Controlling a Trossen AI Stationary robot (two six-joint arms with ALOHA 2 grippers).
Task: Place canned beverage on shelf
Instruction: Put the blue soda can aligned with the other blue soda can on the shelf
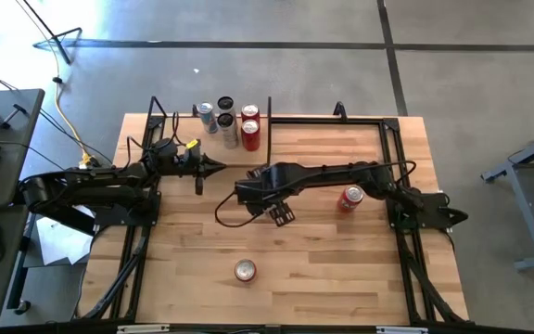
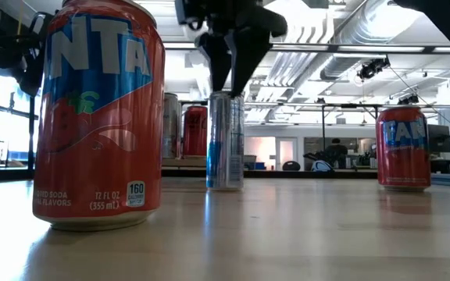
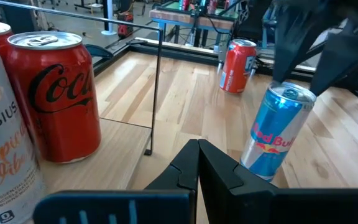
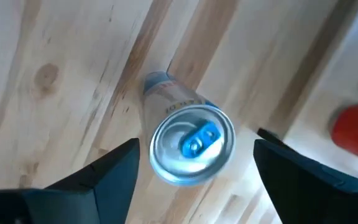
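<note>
A blue and silver Red Bull can (image 3: pixel 275 134) stands upright on the wooden tabletop, also in the low view (image 2: pixel 226 144). My right gripper (image 4: pixel 196 148) is open and points down. Its fingers stand on either side of the can's top (image 4: pixel 192 142) without touching it. In the high view the gripper (image 1: pixel 279 213) hides the can. The shelf (image 3: pixel 124 134), a pale board with thin black rods, is at the table's far edge and carries several cans (image 1: pixel 230 122). My left gripper (image 1: pixel 217 167) is shut and empty, level, just in front of the shelf.
A Coca-Cola can (image 3: pixel 55 93) and a Celsius can (image 3: pixel 5 155) stand on the shelf beside a black upright rod (image 3: pixel 156 93). One Fanta can (image 1: pixel 350 198) stands on the table's right half, and another (image 1: pixel 245 270) near the front edge. Black frame rails run along the table's sides.
</note>
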